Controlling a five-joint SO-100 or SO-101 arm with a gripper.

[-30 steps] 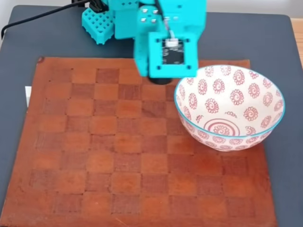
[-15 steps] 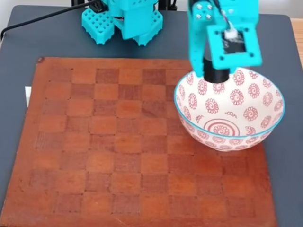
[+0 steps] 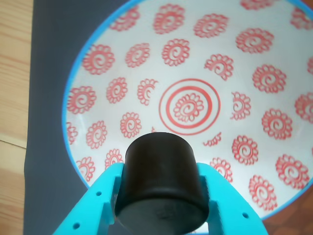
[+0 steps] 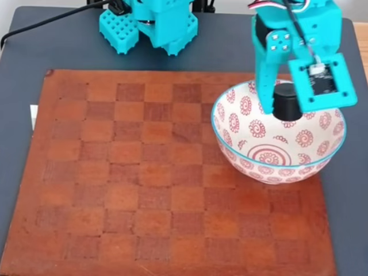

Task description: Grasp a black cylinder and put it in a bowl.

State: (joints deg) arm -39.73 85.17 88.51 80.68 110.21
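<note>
My turquoise gripper (image 3: 161, 196) is shut on the black cylinder (image 3: 161, 183), which stands between the two fingers (image 3: 93, 205) in the wrist view. Below it lies the bowl (image 3: 234, 58), white with red spiral flowers and a light-blue rim. From the fixed view the gripper (image 4: 286, 106) hangs over the bowl (image 4: 259, 129) with the cylinder (image 4: 286, 102) held above the bowl's inside, just under the wrist camera block.
The bowl stands on the right edge of a brown leather chessboard (image 4: 144, 172), which lies on a dark grey table (image 4: 75, 57). The arm's turquoise base (image 4: 149, 23) stands at the back. A light wooden floor (image 3: 14, 73) shows beside the table.
The gripper has carried the cylinder rightward from the board's back edge to above the inside of the bowl, and it hangs a little lower than half a second ago.
</note>
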